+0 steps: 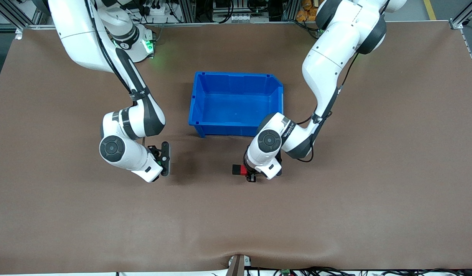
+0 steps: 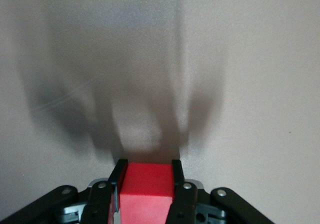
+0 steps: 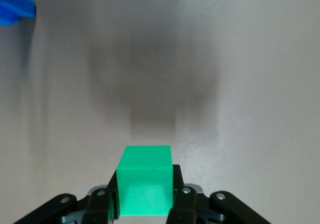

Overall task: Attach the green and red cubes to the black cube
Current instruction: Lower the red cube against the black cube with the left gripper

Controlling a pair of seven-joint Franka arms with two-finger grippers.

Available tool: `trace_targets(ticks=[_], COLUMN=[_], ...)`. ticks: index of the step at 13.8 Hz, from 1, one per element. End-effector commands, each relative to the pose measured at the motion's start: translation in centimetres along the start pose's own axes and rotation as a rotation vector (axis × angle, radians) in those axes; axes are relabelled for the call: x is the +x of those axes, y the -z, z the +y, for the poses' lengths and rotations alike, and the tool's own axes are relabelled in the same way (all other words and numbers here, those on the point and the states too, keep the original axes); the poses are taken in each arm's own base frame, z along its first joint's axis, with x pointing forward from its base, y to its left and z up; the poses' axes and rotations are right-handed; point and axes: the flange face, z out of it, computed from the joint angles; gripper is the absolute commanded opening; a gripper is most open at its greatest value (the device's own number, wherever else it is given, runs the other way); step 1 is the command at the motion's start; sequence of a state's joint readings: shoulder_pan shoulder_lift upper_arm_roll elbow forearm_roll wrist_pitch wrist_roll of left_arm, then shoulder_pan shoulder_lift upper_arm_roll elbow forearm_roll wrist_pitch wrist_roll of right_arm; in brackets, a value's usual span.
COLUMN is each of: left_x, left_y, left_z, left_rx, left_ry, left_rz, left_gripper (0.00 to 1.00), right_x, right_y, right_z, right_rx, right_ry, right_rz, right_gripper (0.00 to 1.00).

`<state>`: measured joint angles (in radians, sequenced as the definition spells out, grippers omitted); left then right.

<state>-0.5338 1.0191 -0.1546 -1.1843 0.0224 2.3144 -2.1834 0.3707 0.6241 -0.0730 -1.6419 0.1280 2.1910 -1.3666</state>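
Green and red cubes were each found in the grip of an arm, held above the brown table [image 1: 335, 214]. The red cube [image 1: 242, 170] was clamped between the fingers of the left gripper [image 1: 246, 173], over bare tabletop just in front of the blue bin [image 1: 236, 123], on the side nearer the front camera; in the left wrist view the red cube [image 2: 146, 191] was seen pinched on two opposite faces by the black fingers [image 2: 176, 176]. In the front view a small black block [image 1: 236, 169] was seen touching the red cube on the side toward the right arm's end of the table; it was judged to be the black cube, already joined to the red one, though this could not be confirmed, since it was hidden in the left wrist view.

The green cube [image 3: 146, 180] was held likewise by the right gripper [image 3: 146, 196], closed on its sides, over the table toward the right arm's end; in the front view only a sliver of green [image 1: 159, 162] was visible at the right gripper [image 1: 163, 161].

By this showing, the picking up was judged done, and perhaps the first attachment. What was judged left was for the two grippers, well apart, to be brought together and the green cube pressed onto the black one. Nothing was seen inside the bin.
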Motion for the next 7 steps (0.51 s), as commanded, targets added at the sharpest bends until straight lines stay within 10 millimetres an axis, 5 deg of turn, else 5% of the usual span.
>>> trace_targets(ticks=[1,2,3,7], left_x=[-0.6,-0.5,-0.5,-0.1], left_y=[-1.0,-0.6,-0.4,3.0], left_z=[-0.6,-0.4,-0.3,-0.1], left_rx=[0.009,0.007,0.007,0.057], left_ry=[0.012,0.014,0.016,0.015], left_rz=[0.011,0.008,0.007,0.055], left_gripper=[0.53,0.85,1.00,1.00], right_x=[6.8,8.5,9.5,12.7], right_y=[1.9,2.0,2.2,1.8], right_z=[-1.6,-1.9,-2.0,-2.0], right_rx=[-0.032,-0.040,-0.047,-0.064], right_ry=[-0.033,-0.071,-0.103,-0.157], right_rz=[0.006,0.007,0.010,0.013], right_gripper=[0.00,0.00,0.00,0.00])
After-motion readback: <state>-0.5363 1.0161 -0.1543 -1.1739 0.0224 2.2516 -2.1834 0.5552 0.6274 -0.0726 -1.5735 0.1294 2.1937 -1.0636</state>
